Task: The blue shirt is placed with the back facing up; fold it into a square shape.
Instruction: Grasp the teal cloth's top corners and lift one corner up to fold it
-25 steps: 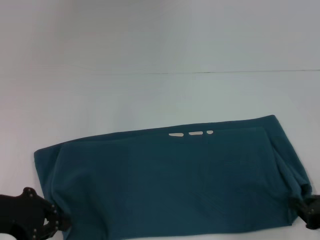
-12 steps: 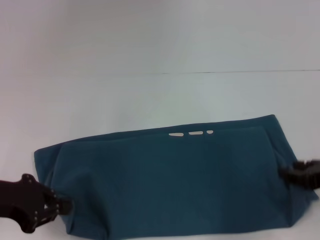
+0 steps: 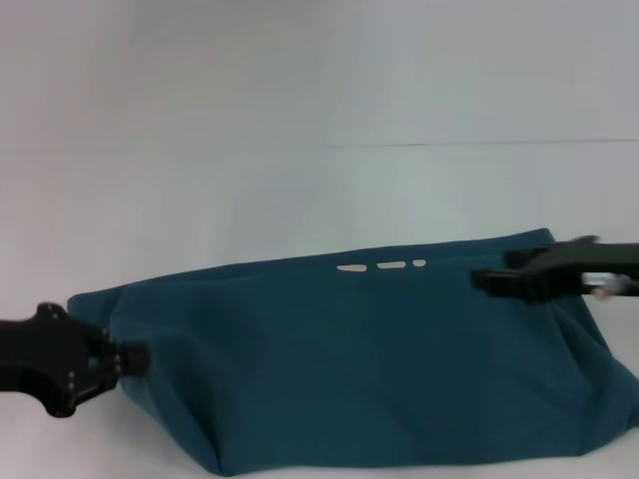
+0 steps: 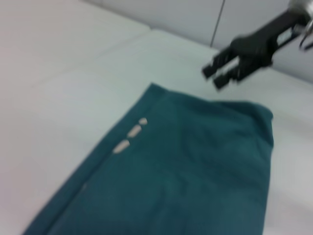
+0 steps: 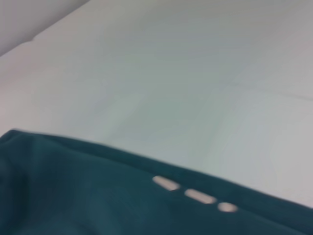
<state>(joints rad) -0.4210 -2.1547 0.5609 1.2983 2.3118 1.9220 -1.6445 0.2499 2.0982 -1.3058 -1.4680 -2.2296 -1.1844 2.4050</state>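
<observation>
The blue shirt lies as a wide teal band across the near part of the white table, and also shows in the wrist views. Three small white marks show along its far edge. My left gripper is at the shirt's left end, shut on the near left corner, which is raised off the table. My right gripper hovers over the shirt's far right part. The left wrist view shows the right gripper open, holding nothing, above the table just past the shirt's right corner.
The white table stretches bare beyond the shirt to a thin dark seam at the back. The shirt's near edge runs close to the table's front edge.
My right gripper rose from the shirt's near right corner and swung left over the far right part. The left gripper lifted slightly with the near left corner, and the shirt's near edge bulged.
</observation>
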